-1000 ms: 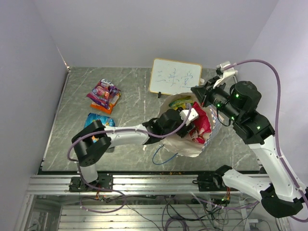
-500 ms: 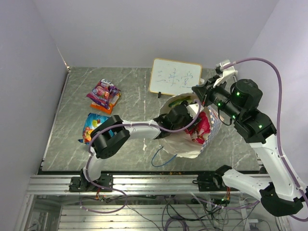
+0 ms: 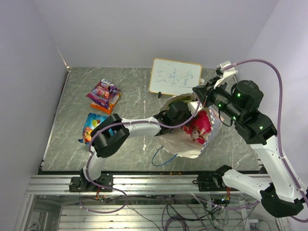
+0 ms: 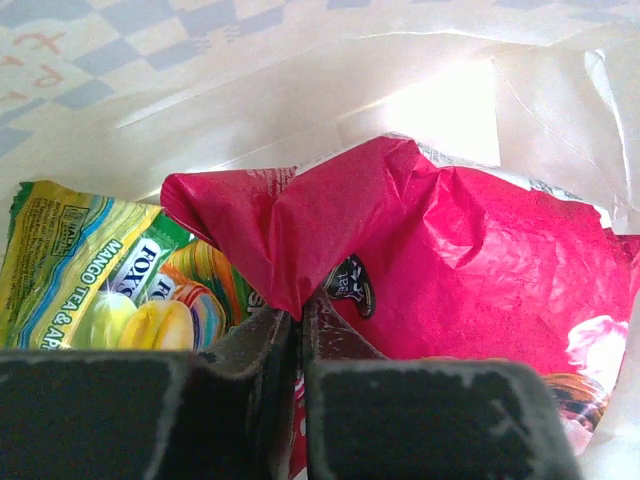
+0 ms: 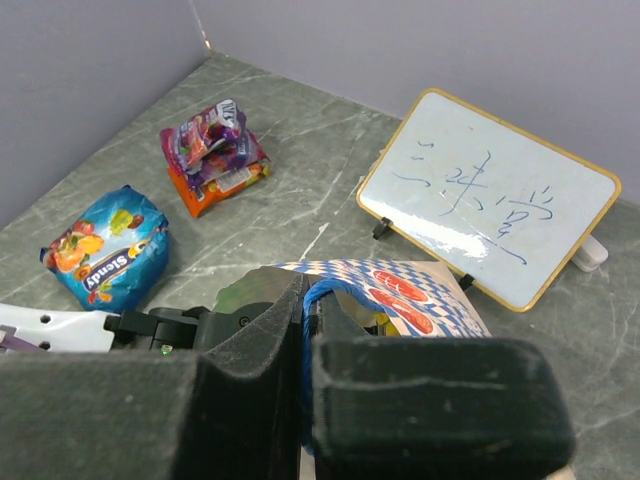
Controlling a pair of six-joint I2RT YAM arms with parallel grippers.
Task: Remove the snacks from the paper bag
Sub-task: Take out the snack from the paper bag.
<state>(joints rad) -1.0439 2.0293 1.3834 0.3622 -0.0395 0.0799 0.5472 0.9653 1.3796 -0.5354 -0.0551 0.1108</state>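
The paper bag (image 3: 185, 144) lies at mid-table with its mouth held up; its checked band (image 5: 405, 290) shows in the right wrist view. My right gripper (image 5: 308, 300) is shut on the bag's blue cord handle (image 5: 325, 290) and holds it up at the bag's far rim. My left gripper (image 4: 298, 325) reaches inside the bag, shut on a fold of the pink-red snack packet (image 4: 450, 240). A yellow-green packet (image 4: 100, 285) lies beside it on the left. From above, the left gripper (image 3: 182, 115) sits in the bag mouth beside the pink-red packet (image 3: 202, 124).
A purple-orange packet (image 3: 103, 95) and a blue packet (image 3: 91, 126) lie on the table's left side, the blue one partly behind my left arm. A white signboard (image 3: 174, 77) stands behind the bag. The bag's other blue cord handle (image 3: 163, 158) lies loose towards the near edge.
My left gripper has pushed further into the bag and closed from wide open onto the pink-red packet. The right gripper has kept its hold on the handle.
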